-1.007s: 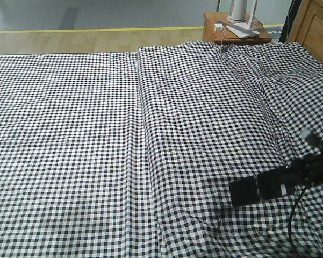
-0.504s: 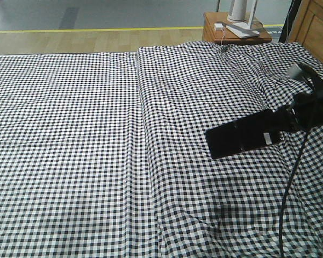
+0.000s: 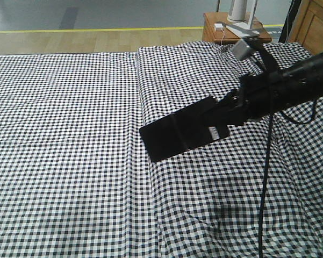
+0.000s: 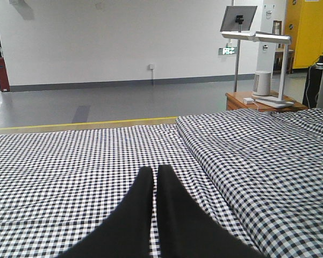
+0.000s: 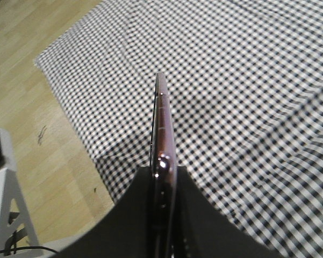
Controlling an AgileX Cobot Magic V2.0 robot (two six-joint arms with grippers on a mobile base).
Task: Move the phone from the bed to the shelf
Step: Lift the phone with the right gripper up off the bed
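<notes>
The right gripper (image 3: 221,119) is clamped on one short end of the phone (image 3: 178,134), jaws closed only to the slab's thickness. The wrist view shows its pinkish rim edge-on between the fingers (image 5: 142,215). The phone hangs above the bed (image 3: 64,140), clear of the sheet. Its white sticker (image 3: 217,132) is too small to read. Against half a second ago, phone and arm sit higher and further left. The left gripper (image 4: 153,180) is pressed closed — holding nothing.
</notes>
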